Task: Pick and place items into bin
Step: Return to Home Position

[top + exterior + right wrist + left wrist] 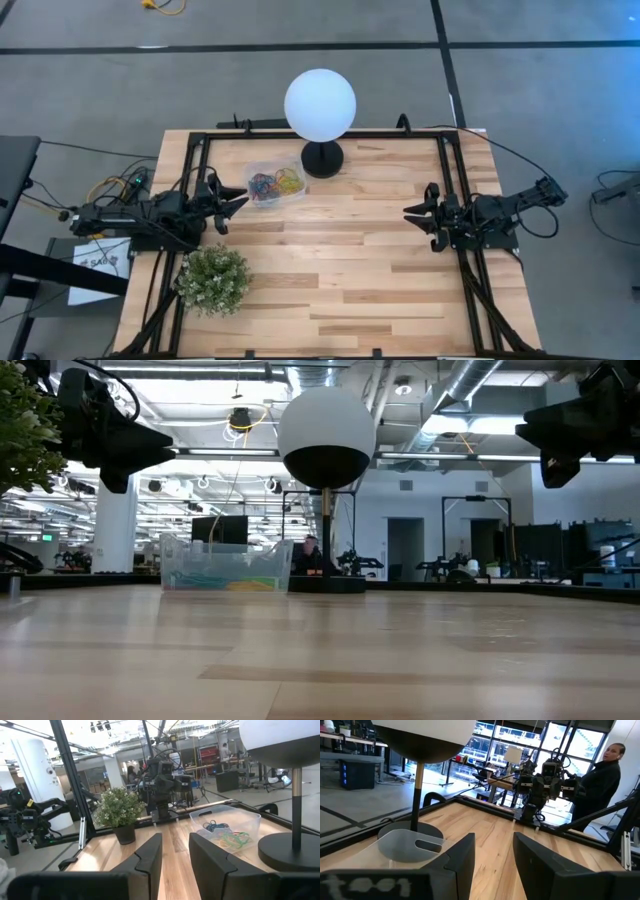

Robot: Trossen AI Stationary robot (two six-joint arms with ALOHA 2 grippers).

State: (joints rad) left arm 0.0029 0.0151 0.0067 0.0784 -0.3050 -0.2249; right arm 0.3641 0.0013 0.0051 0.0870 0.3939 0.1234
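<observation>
The clear bin point(275, 184) stands on the table's far part, just left of the lamp's black base, and holds a heap of coloured rubber bands point(274, 183). The right wrist view shows the bin point(225, 827) with the bands point(229, 837) lying on its floor; in the low view the bin point(225, 567) rests flat on the wood. My left gripper point(240, 199) hovers open above the table just left of the bin. My right gripper point(412, 217) hangs open over the table's right side, far from the bin. I see no loose bands on the table.
A white globe lamp point(320, 105) on a black base point(322, 158) stands right of the bin. A potted green plant point(212, 280) sits near the table's left near corner. A person point(601, 780) stands beyond the table's right side. Bare wood spans the middle point(350, 250).
</observation>
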